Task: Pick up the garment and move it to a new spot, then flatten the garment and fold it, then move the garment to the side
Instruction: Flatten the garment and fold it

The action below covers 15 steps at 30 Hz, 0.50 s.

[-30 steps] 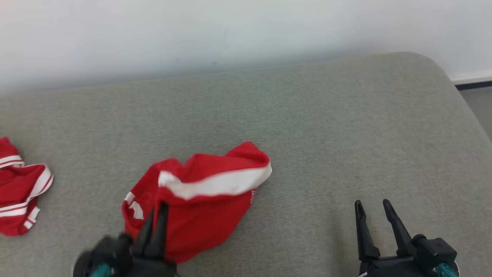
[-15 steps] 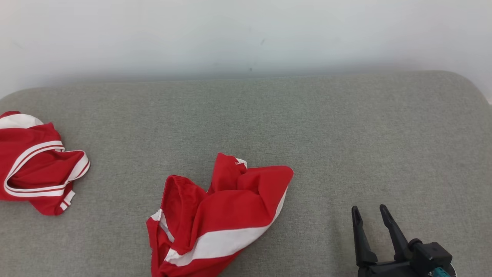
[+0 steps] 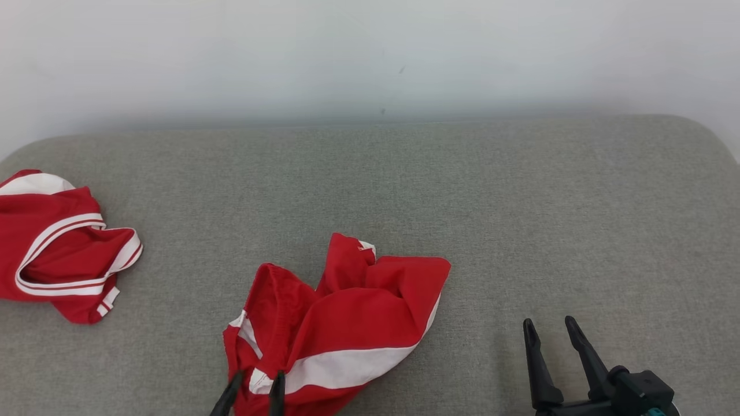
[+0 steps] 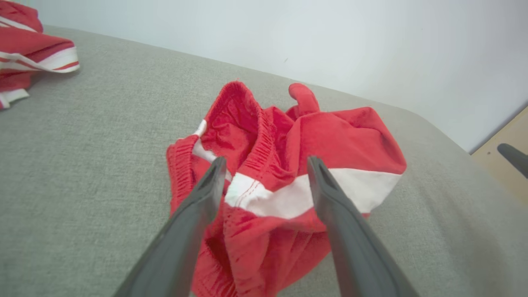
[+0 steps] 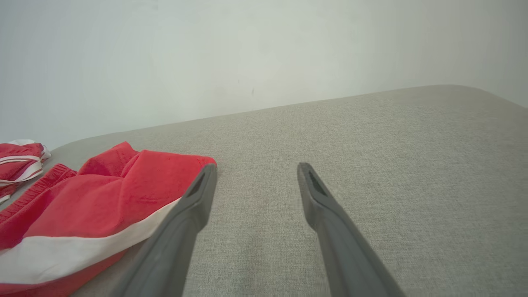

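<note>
The red garment [image 3: 341, 323], judged light and limp, is seen crumpled mid-cushion [image 3: 520, 202] under the left gripper [image 3: 258, 378], jaws spread, and is best pinched at its elastic waistband [image 4: 264, 132], while the right gripper [image 3: 548, 322] is held spread and empty.

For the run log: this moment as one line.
shorts: crumpled on cushion, unheld | left gripper: open, over shorts | right gripper: open, clear of shorts | next: flatten

A: Which zones are clear?
B: The grey cushion [image 3: 549, 208] lies bare right of the crumpled garment [image 3: 352, 318] and behind it, up to the wall [image 3: 370, 52].
A: Obstructions?
B: A second red garment [image 3: 58, 254], far left.
</note>
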### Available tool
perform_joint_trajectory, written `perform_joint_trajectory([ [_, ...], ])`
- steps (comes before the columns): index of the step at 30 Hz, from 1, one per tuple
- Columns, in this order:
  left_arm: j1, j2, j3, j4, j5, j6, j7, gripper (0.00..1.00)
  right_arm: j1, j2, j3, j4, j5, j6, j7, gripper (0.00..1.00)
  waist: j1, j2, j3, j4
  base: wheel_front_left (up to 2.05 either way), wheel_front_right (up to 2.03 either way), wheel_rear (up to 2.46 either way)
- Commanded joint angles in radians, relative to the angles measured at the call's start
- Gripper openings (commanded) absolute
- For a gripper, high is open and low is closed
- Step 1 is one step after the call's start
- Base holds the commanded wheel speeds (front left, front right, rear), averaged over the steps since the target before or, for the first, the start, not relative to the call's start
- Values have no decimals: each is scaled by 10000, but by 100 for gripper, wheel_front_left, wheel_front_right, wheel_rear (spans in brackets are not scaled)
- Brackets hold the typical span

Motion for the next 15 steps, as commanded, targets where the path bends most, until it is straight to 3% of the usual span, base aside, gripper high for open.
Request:
perform_joint_trajectory([
  [1,-182,-14,-27,-9,33,-9,-20,100,-36,-30,-29,38,61,35,-13,100,1,0,3,-43,0,0,0],
  [10,-750,122,15,1271,-75,97,420,100,-122,-20,-83,82,-13,35,-13,100,1,0,104,-451,0,0,0],
  [11,-856,119,47,1323,-75,93,315,76,-107,-23,-99,86,-19,35,-13,100,1,0,109,-460,0,0,0],
  [12,-887,87,76,1420,-121,54,269,0,-94,-24,-121,86,-20,35,-13,100,1,0,108,-459,0,0,0],
  [15,-1007,48,209,1308,-184,-40,73,0,-17,-21,-188,65,-6,35,-13,100,1,0,91,-369,0,0,0],
])
